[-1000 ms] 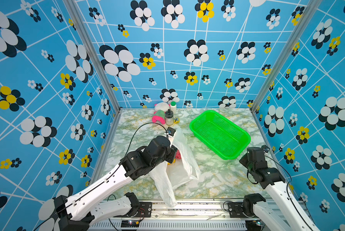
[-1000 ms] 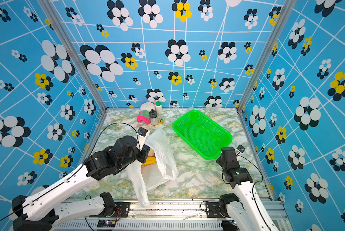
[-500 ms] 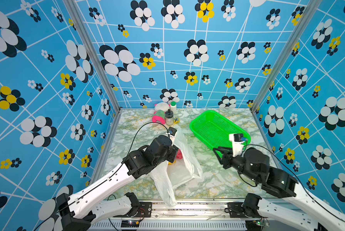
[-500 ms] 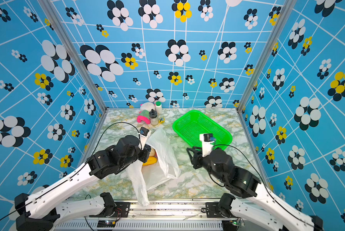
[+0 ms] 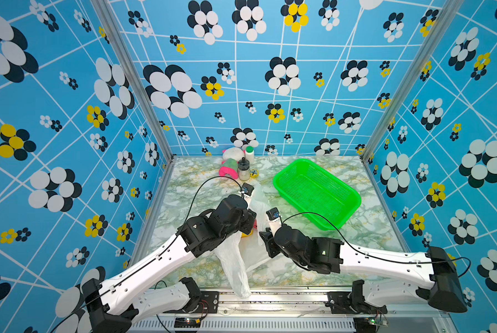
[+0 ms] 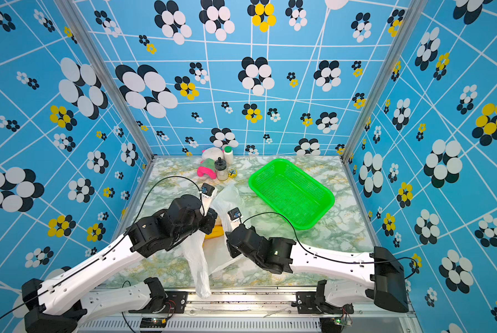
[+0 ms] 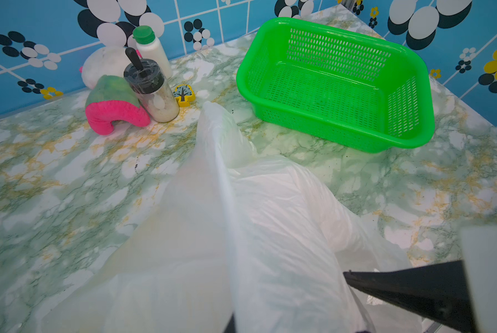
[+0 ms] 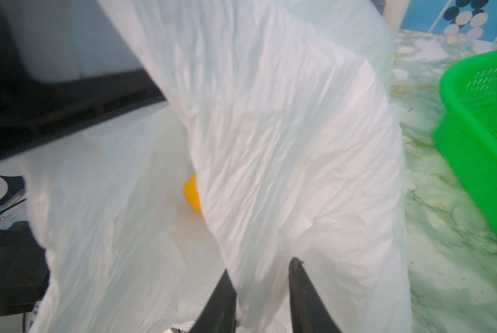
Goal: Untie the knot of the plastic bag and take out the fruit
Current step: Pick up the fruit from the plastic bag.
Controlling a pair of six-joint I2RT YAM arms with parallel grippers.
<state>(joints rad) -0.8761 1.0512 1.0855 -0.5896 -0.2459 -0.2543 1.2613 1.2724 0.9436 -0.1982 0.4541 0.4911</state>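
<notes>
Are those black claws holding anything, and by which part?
The left gripper is shut on the thin translucent white plastic bag, holding up its upper film. The right gripper has its jaws apart around a fold lower down.

A crinkled white plastic bag (image 7: 270, 225) rises in a taut ridge off the marbled table (image 7: 54, 187), a green basket (image 7: 313, 125) on its right, and a plush toy (image 7: 113, 111), jar (image 7: 155, 92) and bottle (image 7: 152, 50) by the far wall (image 7: 54, 26).

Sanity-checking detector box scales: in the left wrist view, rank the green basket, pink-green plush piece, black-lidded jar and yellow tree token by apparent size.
1. green basket, by far.
2-3. pink-green plush piece and black-lidded jar look about alike, so I'm not ranking them.
4. yellow tree token, smallest.
</notes>
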